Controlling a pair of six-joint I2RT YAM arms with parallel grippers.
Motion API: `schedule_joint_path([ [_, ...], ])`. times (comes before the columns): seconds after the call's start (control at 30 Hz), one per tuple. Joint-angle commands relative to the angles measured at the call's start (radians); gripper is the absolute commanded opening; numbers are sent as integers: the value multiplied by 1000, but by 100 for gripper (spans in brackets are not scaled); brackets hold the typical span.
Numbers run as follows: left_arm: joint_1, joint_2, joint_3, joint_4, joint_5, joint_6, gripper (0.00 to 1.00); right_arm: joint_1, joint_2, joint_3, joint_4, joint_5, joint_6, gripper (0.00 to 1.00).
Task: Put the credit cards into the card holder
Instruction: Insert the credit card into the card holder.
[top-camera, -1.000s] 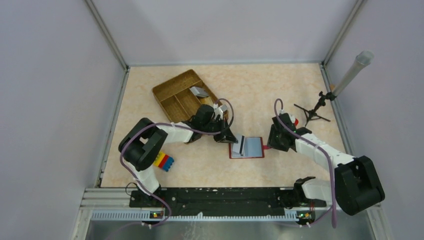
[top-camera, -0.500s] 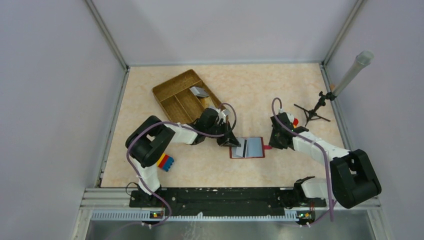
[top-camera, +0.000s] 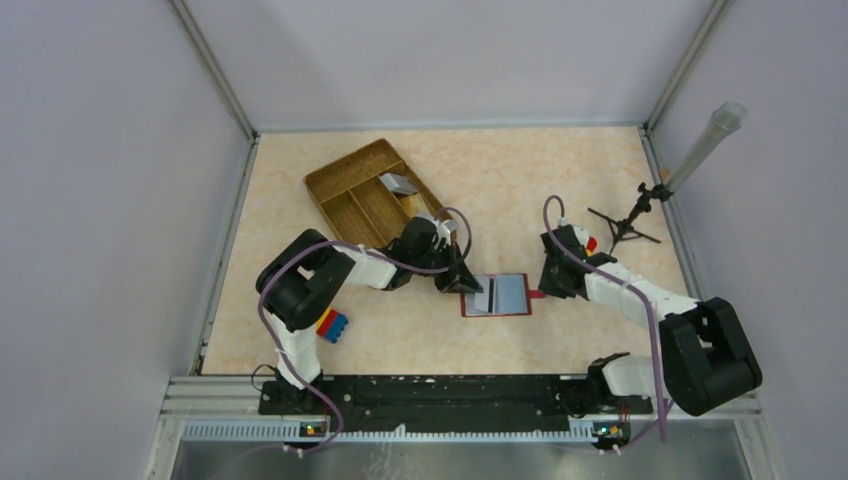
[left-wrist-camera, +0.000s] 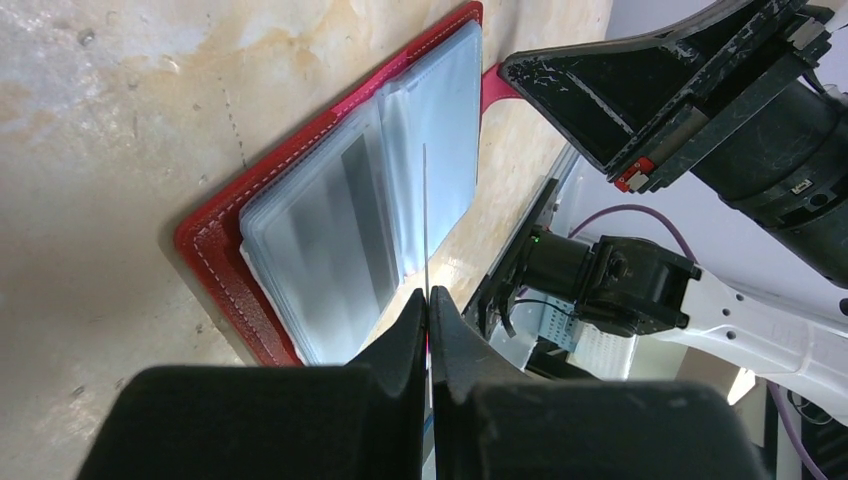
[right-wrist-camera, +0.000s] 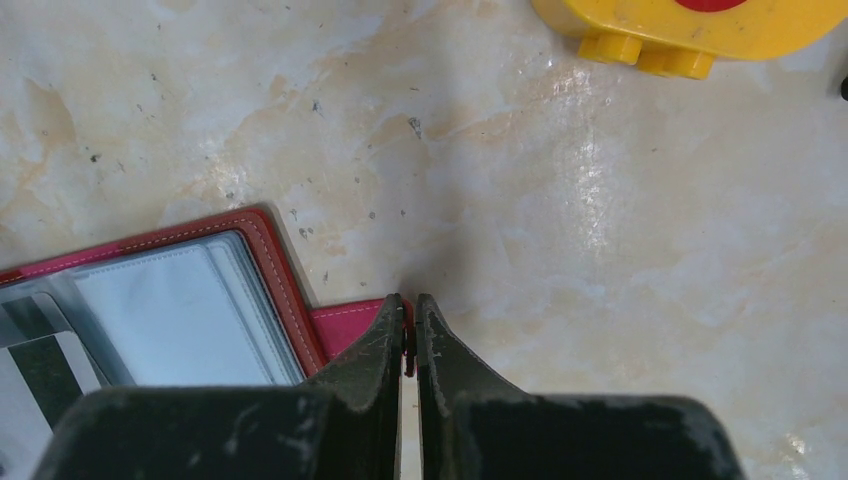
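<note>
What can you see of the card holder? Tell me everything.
The card holder is a red, leather-like wallet with pale stitching and clear plastic sleeves, lying open and flat on the table between both arms. One sleeve mirrors a grey card with a dark stripe. The shut right gripper pinches its red tab. The shut left gripper holds that thin card edge-on over the fold; whether it touches is unclear.

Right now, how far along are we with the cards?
Done: no card looks sleeved in the open holder yet. In hand: the left hand pinches a striped card edge-on over the pages, while the right hand clamps the holder's tab. Left: sliding this card in, then the grey card in the tray.
</note>
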Motion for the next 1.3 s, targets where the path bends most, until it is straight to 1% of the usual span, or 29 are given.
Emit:
schedule_joint_path([
  [0.0,-3,26,-7,73,22,-24,0,-8,4,-3,-6,29,9,0],
  [0.13,-3,44,-15,113,31,-49,0,-8,3,-1,-10,29,9,0],
  [0.37,-3,61,-10,109,28,-49,0,-9,1,-1,-13,31,10,0],
  [0.87,-25,18,-6,-20,-39,15,0,-8,-1,3,-18,40,11,0],
  [1.27,-31,37,8,35,-23,17,0,-8,0,0,-15,33,10,0],
])
